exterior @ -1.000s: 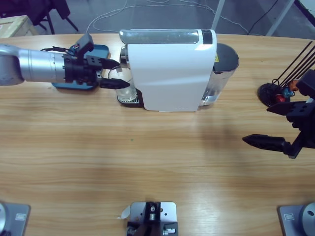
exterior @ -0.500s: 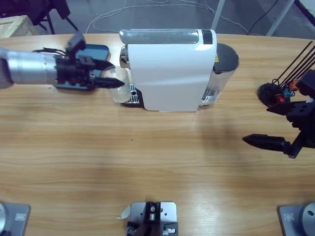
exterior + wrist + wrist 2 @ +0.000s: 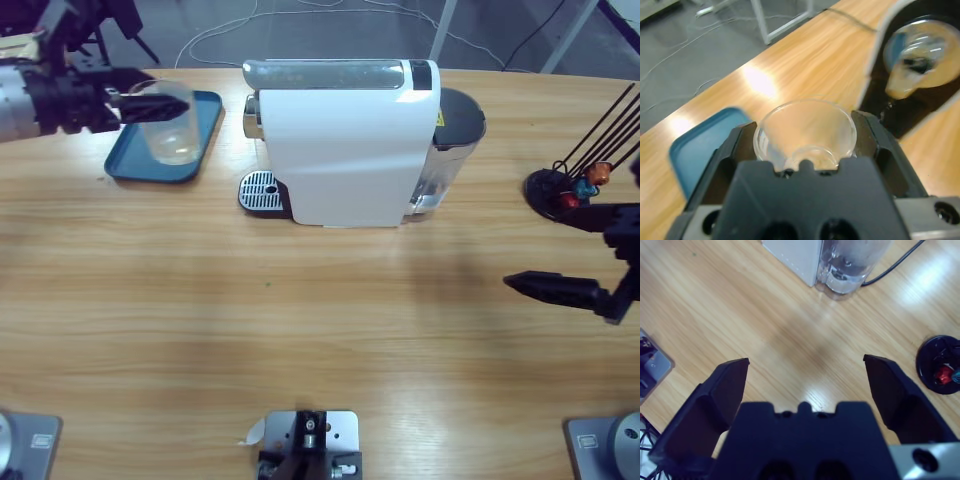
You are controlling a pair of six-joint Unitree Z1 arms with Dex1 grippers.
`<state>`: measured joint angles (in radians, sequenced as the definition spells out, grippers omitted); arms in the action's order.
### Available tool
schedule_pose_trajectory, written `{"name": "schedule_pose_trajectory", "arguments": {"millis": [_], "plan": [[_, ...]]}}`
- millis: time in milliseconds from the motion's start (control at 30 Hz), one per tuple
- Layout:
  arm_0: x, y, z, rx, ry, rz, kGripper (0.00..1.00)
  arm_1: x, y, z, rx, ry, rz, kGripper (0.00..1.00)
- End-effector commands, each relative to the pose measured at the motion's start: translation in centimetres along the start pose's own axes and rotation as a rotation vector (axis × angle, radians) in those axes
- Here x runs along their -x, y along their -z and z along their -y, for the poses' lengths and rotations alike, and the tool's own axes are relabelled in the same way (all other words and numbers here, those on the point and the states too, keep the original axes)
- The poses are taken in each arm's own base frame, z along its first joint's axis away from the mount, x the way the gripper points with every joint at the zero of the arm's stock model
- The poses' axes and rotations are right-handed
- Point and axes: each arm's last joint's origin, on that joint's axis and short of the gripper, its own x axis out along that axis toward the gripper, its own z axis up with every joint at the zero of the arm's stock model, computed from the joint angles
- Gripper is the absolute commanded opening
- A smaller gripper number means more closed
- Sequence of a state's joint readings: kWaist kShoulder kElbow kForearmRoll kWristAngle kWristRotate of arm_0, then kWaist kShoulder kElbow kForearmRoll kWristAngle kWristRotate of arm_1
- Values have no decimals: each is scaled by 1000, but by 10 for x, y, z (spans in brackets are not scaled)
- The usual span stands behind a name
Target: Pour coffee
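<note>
My left gripper is shut on a clear glass cup and holds it over the blue tray at the far left. The left wrist view shows the cup upright between both jaws of that gripper, with no dark liquid in it. The white coffee machine stands at the middle back, its round drip grate bare. Its spout area lies beyond the cup. My right gripper hovers open over the right side of the table, holding nothing.
The machine's clear water tank is on its right side, also seen from the right wrist. A black capsule stand with coloured capsules sits at the far right. Bare wooden table lies in front of the machine.
My left gripper has pulled the cup off the drip grate and carried it left, over the blue tray. The right gripper shifted slightly right and down.
</note>
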<state>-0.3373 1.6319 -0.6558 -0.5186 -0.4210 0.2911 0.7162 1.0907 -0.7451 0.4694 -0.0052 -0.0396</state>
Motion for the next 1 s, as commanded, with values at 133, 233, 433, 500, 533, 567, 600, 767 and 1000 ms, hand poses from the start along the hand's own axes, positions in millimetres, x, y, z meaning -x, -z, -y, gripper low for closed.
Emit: {"name": "schedule_pose_trajectory", "arguments": {"millis": [133,233,433,500,533,567,600,767,1000], "plan": [[-14,42,-45,139,-232,-164,0,0,5,2,-18,19,-18,1000],[-24,50,-56,182,-246,-188,0,-1,4,2,-18,19,-23,1000],[-45,48,-75,210,-267,-176,0,-4,3,2,-18,18,-34,1000],[-53,46,-82,211,-270,-167,0,-4,3,2,-18,18,-35,1000],[-56,44,-84,216,-272,-160,0,-4,3,2,-18,18,-36,1000],[-60,43,-87,215,-273,-155,0,-5,3,2,-18,18,-39,1000],[-63,42,-90,213,-273,-151,0,-6,3,2,-18,18,-41,1000],[-76,55,-93,232,-266,-185,0,-8,2,2,-18,18,-49,1000],[-80,61,-88,232,-256,-209,0,-10,2,2,-17,16,-54,1000]]}}
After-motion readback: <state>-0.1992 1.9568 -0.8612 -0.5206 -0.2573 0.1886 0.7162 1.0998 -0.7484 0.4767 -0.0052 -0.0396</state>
